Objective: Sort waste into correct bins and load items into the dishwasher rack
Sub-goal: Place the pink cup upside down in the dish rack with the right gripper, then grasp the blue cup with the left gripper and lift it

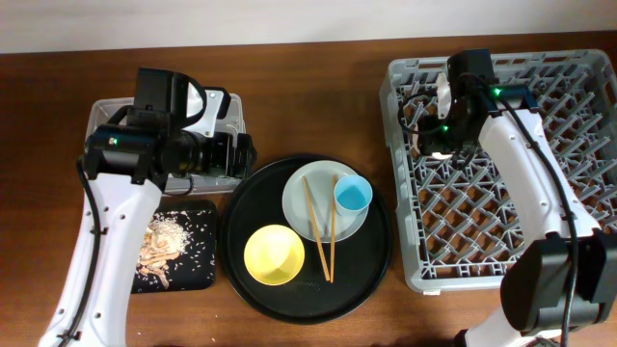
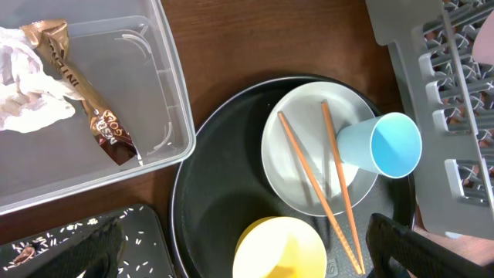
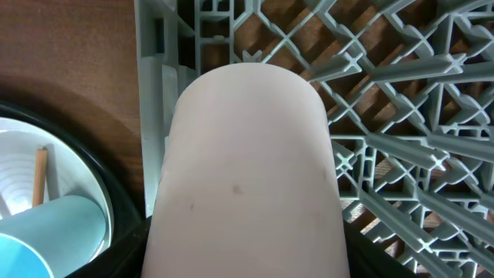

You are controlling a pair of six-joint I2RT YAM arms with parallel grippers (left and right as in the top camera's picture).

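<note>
My right gripper (image 1: 436, 133) is opening to let go of the pink cup (image 3: 247, 177) over the left part of the grey dishwasher rack (image 1: 578, 96), near its left wall (image 3: 154, 93). My left gripper (image 1: 239, 152) is open and empty, hanging between the clear tub (image 1: 231, 101) and the round tray. The tub holds the gold-brown wrapper (image 2: 85, 93) and the white paper wad (image 2: 23, 85). The small black tray (image 1: 198, 275) holds food scraps (image 1: 164, 241). The blue cup (image 1: 353, 196) lies on the grey-green plate (image 1: 299, 198) with the chopsticks (image 1: 318, 226). The yellow bowl (image 1: 275, 254) stands beside them.
The plate, blue cup, chopsticks and bowl all rest on a large round black tray (image 1: 376, 260) between the bins and the rack. The rack floor is lattice with upright pegs (image 3: 401, 93). Brown wooden table runs around everything.
</note>
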